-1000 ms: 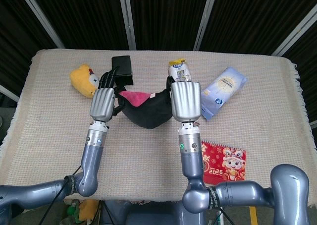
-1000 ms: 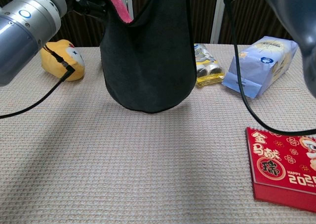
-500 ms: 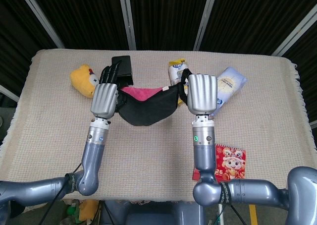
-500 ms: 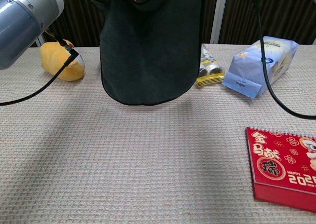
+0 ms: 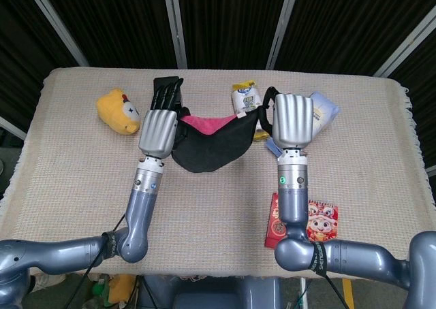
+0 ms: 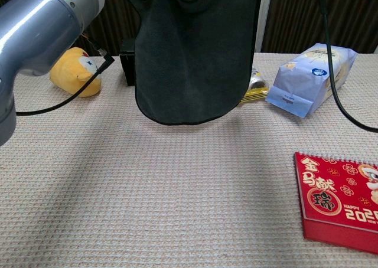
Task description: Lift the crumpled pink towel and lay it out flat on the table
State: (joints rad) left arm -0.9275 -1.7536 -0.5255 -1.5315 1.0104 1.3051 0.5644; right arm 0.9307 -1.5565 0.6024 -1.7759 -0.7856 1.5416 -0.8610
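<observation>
Both hands are up off the table, and the soft towel, pink on its inner face and dark charcoal on the outer [image 5: 208,145], hangs slung between them like a hammock. The left hand [image 5: 160,131] grips one upper corner and the right hand [image 5: 293,118] grips the black strap looped up from the other, backs of both toward the head camera, so how the fingers close on the cloth is hidden; I judge from the taut upper edge that each one holds its end.

The long axis of the cloth runs straight across from hand to hand, and the belly sags below and between them. From the chest view the dark face [image 6: 195,55] hangs as a broad curtain with its rounded lower hem clear of the woven beige tablecloth [image 6: 147,197], not touching it.

That is the relation to watch: the towel hangs straight down from both hands and roughly evenly, neither hand clearly nearer the bulk, so laying it flat looks like a job for both together, lowering the hem first and drawing the top edge along.

Beyond the left hand sits a yellow plush toy [image 5: 117,110] and a small black box [image 6: 127,60]. By the right hand lie a pale blue packet [image 6: 312,79] and a red calendar card [image 6: 339,200].
</observation>
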